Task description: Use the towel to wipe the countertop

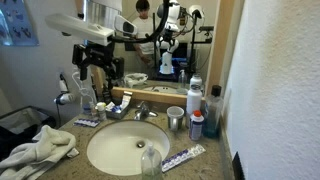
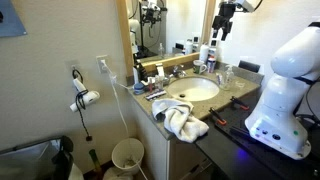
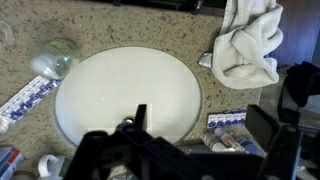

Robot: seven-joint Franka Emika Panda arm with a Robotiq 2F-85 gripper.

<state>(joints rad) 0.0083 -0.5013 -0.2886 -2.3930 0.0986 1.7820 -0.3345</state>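
A crumpled white towel (image 1: 40, 148) lies on the speckled countertop (image 1: 218, 165) beside the round white sink (image 1: 128, 150). Both exterior views show it, the other one at the counter's near corner (image 2: 183, 122). In the wrist view the towel (image 3: 248, 40) is at the top right, past the sink (image 3: 120, 95). My gripper (image 1: 88, 68) hangs high above the counter near the mirror and shows in the other exterior view too (image 2: 222, 25). In the wrist view its fingers (image 3: 200, 120) are spread apart with nothing between them, well away from the towel.
A faucet (image 1: 135, 110), a white mug (image 1: 176, 119) and bottles (image 1: 197, 122) stand along the back of the counter. A toothpaste box (image 1: 183, 157) and a clear glass (image 3: 55, 55) lie near the sink. A blue packet (image 3: 228, 118) lies below the gripper. The robot base (image 2: 285, 85) stands beside the counter.
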